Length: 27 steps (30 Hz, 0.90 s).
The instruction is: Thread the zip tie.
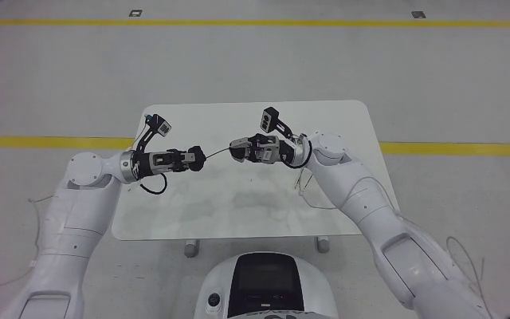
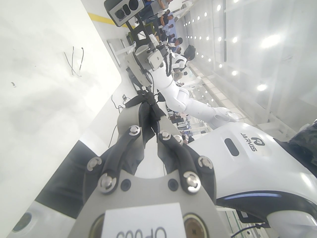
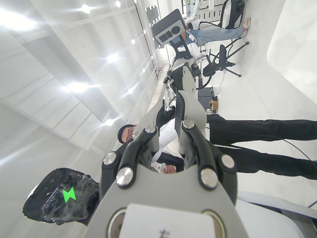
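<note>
Table: white rounded-rectangle table [image 1: 239,215] lying beneath both claws; neither claw touches it. From the left wrist view its pale surface [image 2: 37,50] runs alongside the left claw.

Left claw: left claw [image 1: 197,158] held over the table's middle, pointing across at the right claw, just short of it. Its fingers [image 2: 138,120] are pressed together at the tips [image 2: 148,105], which carry a dark fabric-like covering. It pinches one end of the tie.

Right claw: right claw [image 1: 235,150] faces the left claw tip to tip, near it but apart, a little farther from the robot. From its own wrist view the two fingers [image 3: 190,110] slope in toward each other and nearly meet at the tips [image 3: 171,97]; a ribbed black pad shows on one inner face. It looks closed on the tie's other end, though the contact itself is too small to make out.

Loose ties: a small scatter of thin dark loose ties [image 1: 303,185] flat on the table, behind the right claw on the robot's side, close by the right forearm. In the left wrist view they [image 2: 74,61] lie crossed over one another, well beyond the left claw's tips.

Zip tie: thin black plastic zip tie [image 1: 215,151] spanning the gap between the two claws, off the table, nearly straight, rising slightly toward the right claw.
</note>
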Each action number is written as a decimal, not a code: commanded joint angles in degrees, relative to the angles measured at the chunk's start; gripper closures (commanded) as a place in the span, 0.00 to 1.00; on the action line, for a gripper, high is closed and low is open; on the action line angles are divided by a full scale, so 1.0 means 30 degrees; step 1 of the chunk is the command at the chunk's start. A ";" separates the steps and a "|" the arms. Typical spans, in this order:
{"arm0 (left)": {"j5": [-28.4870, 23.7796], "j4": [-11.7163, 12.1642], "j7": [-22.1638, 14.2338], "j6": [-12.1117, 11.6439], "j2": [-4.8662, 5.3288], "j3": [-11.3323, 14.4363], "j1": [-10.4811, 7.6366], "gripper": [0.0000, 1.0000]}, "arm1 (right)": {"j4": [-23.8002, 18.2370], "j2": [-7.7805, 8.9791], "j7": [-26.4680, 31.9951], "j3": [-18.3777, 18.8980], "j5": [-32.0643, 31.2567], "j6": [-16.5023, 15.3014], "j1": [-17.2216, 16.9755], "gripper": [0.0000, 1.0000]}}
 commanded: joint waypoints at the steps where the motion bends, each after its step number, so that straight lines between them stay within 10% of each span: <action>1: 0.0000 0.0000 0.0000 0.0000 0.0000 0.0000 0.0000 1.00 | 0.0047 -0.0018 0.0019 0.0002 0.0005 0.0009 0.0020 0.95; 11: 0.0000 0.0000 0.0000 0.0000 0.0000 0.0000 0.0000 1.00 | 0.0391 -0.0077 0.0070 0.0045 -0.0174 0.0073 0.0150 1.00; 12: 0.0000 0.0000 0.0000 0.0000 0.0000 0.0000 0.0000 0.76 | 0.0398 -0.0076 0.0065 0.0064 -0.0190 0.0046 0.0146 1.00; 13: 0.0000 0.0000 0.0000 0.0000 0.0000 0.0000 0.0000 0.19 | 0.0401 -0.0075 0.0042 0.0094 -0.0209 0.0001 0.0134 1.00; 14: 0.0000 0.0000 0.0000 0.0000 0.0000 0.0000 0.0000 0.00 | 0.0400 -0.0072 0.0016 0.0115 -0.0234 -0.0034 0.0120 1.00; 27: 0.0000 0.0000 0.0000 0.0000 0.0000 0.0000 0.0000 0.00 | 0.0190 -0.0034 -0.0753 0.0459 -0.0347 -0.0269 -0.0252 1.00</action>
